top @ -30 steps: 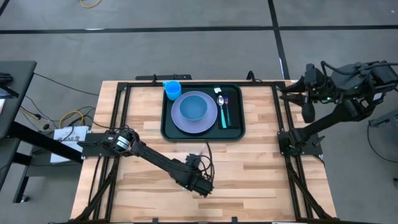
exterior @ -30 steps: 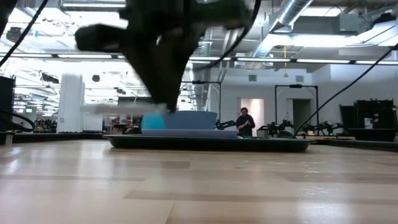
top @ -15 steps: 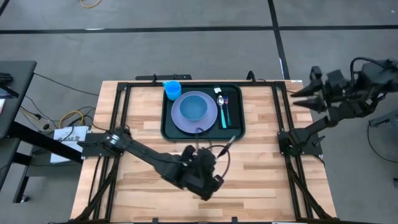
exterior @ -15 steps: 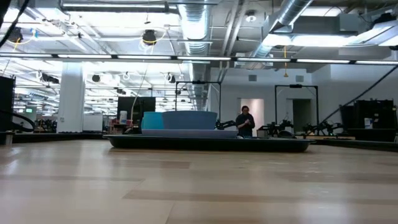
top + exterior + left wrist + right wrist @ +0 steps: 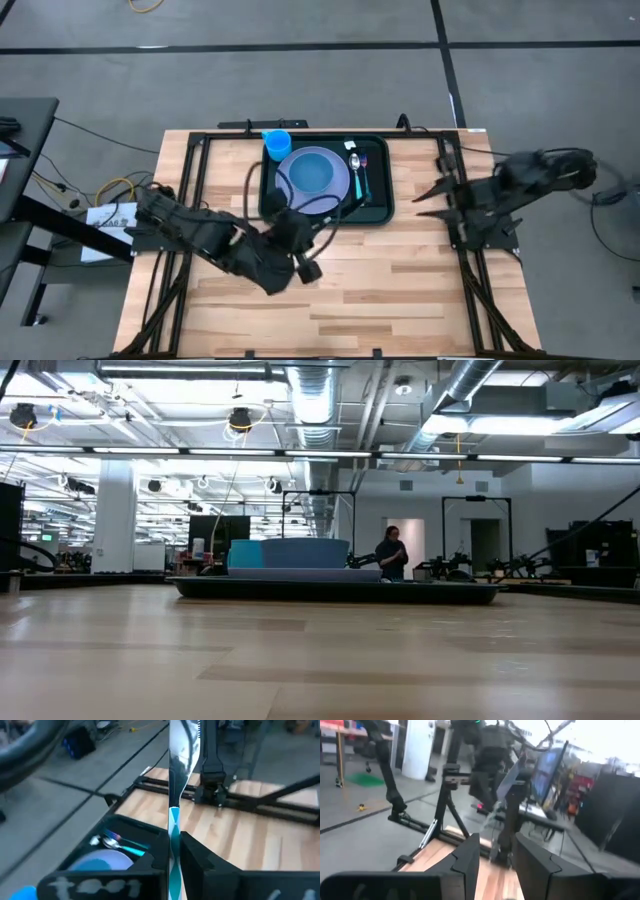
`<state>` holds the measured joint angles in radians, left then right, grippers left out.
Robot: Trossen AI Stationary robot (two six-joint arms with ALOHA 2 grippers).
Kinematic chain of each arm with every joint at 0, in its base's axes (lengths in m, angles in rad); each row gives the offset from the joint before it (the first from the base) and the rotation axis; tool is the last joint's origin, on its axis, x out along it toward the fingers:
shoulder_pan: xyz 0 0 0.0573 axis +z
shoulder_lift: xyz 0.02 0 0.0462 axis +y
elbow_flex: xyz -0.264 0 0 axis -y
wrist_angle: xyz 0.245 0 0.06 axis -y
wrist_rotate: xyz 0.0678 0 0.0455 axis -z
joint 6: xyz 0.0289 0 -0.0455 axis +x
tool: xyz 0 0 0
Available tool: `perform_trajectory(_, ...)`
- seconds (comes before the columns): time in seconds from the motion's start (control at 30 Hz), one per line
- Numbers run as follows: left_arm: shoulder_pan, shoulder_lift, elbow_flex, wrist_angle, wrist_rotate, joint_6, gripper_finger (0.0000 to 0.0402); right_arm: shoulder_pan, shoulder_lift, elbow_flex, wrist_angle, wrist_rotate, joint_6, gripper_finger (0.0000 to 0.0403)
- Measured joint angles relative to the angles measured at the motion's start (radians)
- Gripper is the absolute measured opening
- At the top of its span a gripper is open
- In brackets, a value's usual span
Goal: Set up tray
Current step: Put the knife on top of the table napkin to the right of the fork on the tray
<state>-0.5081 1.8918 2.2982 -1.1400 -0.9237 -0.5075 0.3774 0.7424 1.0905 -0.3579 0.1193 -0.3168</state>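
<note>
The dark tray (image 5: 381, 205) lies at the table's far middle. It carries a lavender plate with a bowl (image 5: 313, 174), a blue cup (image 5: 276, 143), and a spoon and a teal-handled utensil (image 5: 358, 172). In the low view the tray (image 5: 340, 592) rests flat on the wood. My left gripper (image 5: 325, 236) hovers just in front of the tray, shut on a teal-handled knife (image 5: 181, 755). My right gripper (image 5: 430, 196) hangs open by the table's right rail and holds nothing; its fingers (image 5: 470, 852) show a gap. My left gripper pinches the knife's teal handle (image 5: 173, 822) between its two fingers (image 5: 192, 851). The silver blade sticks out past the fingertips, toward the tray's right side (image 5: 352, 208). The knife is lifted clear of the table.
Black frame rails run along the table's left, right and far edges, and the right arm's base (image 5: 485, 230) stands on the right rail. Bare wood (image 5: 400, 300) stretches from the tray to the near edge. A person (image 5: 390, 555) stands far off in the room.
My left gripper has risen from the wood near the table's front edge, lifting the knife clear. It has moved toward the tray and rolled. My right gripper has moved toward the table's near edge and a little left, turning its fingers to point at the tray.
</note>
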Motion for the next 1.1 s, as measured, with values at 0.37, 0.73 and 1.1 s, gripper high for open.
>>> perform_trajectory(0.37, 0.072, -0.056, 0.0, 0.201, 0.277, 0.383, 0.0006, -0.132, 0.079, -0.474, 0.801, -0.148, -0.008, 0.0108)
perform_trajectory(0.73, 0.138, -0.054, -0.161, 0.428, 0.544, 0.578, 0.0006, -0.066, 0.258, -0.512, 1.131, -0.147, 0.022, 0.0108)
perform_trajectory(1.1, 0.221, -0.306, -0.618, 0.812, 0.756, 0.586, 0.0006, -0.035, 0.362, -0.513, 1.212, -0.026, -0.006, 0.0108)
